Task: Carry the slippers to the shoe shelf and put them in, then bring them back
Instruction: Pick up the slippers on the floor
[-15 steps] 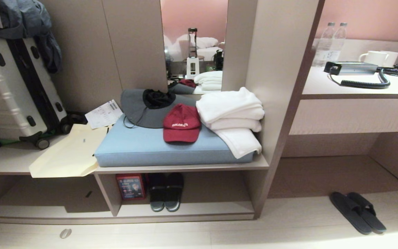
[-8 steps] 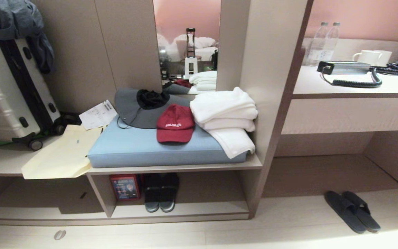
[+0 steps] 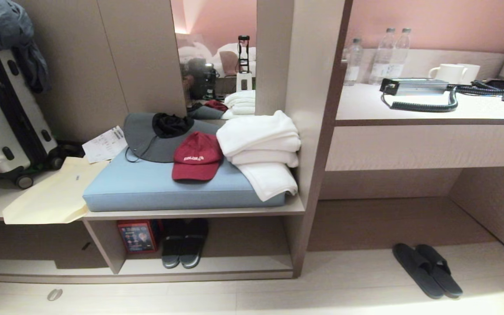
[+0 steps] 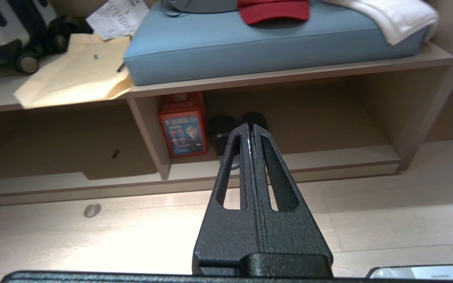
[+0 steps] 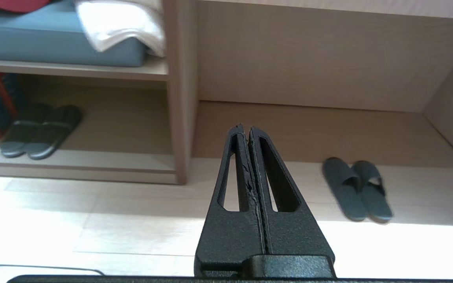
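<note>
Shifting leftward since before, slippers (image 3: 427, 270), shoe shelf (image 3: 208, 264)

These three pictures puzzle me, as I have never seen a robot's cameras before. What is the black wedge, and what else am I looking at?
The wide picture comes from a camera on the robot's head, looking down at a built-in wooden unit. The other two come from cameras on its wrists, behind each claw. The black wedge is that claw: the left claw and the right claw, both shut and holding nothing, above the floor.

On the bench lie a blue cushion, a red cap, a grey hat and folded white towels; a suitcase stands to the left. Below is the shoe shelf, with a dark pair beside a red box. The slippers lie on the floor under the desk counter.
</note>
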